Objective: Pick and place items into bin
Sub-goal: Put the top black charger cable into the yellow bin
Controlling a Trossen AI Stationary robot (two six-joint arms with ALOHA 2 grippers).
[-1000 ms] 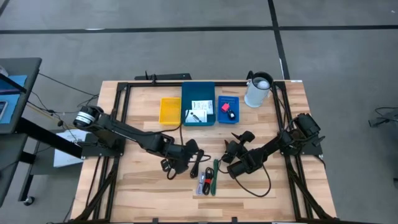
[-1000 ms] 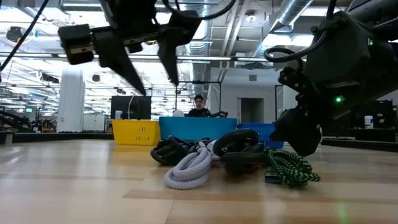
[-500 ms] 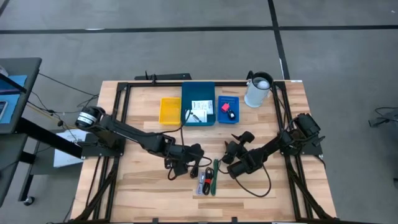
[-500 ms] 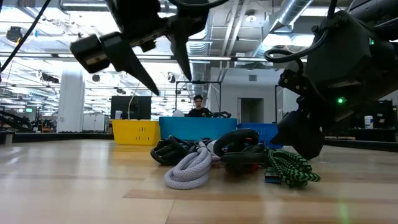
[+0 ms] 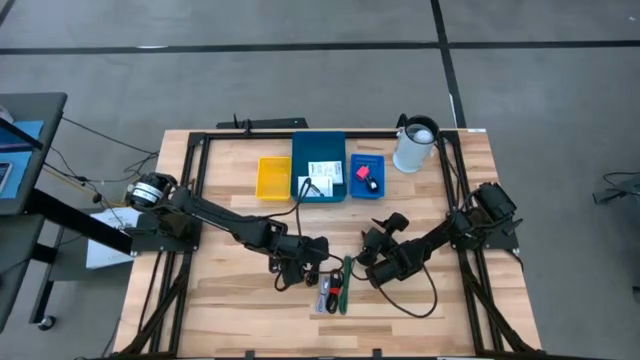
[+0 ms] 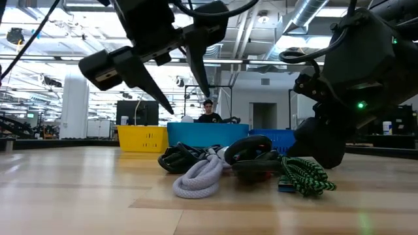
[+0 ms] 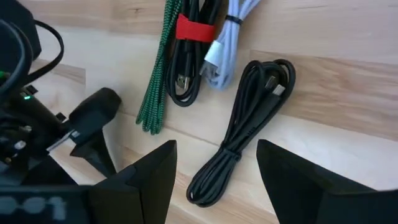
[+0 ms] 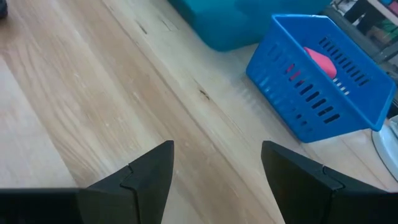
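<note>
Wooden counter (image 5: 230, 300) under both arms. Along its far edge, three bins in a row, with a white jug (image 5: 415, 146) past them on the right.

Teal bin (image 5: 320, 140), the largest, in the middle: holds two white cards (image 5: 322, 170). Yellow bin (image 5: 260, 178) to its left: nothing visible inside. Blue bin (image 5: 368, 158) to its right: holds a pink-red piece (image 5: 362, 172) and a small black object (image 5: 372, 184).

Left gripper (image 7: 216, 144) low over the counter's centre, jaws spread wide and holding nothing. Directly below and just ahead, a black coil (image 7: 239, 134) lying flat on the wood. Long axis runs forward between the two fingers, crossing the line on which they close, so a straight drop and squeeze looks enough to catch its near end. From the low view, fingertips plainly above the cables, not touching. Clearly the nearer arm for this item.

Right gripper (image 5: 383, 228) just to the right of the pile, jaws likewise apart and empty, aimed toward the blue bin rather than at any cable.

Beside the coil, close but apart, a tied bundle (image 5: 335, 285): a green braided cable (image 7: 158, 81), a black cable (image 7: 189, 62) cinched with a red strap (image 7: 196, 29), a pale cable (image 7: 221, 56).

Probable step in hand: descent onto the black coil, then a carry to a far-edge bin. Risk: loose loops snagging the neighbouring bundle on the lift.
</note>
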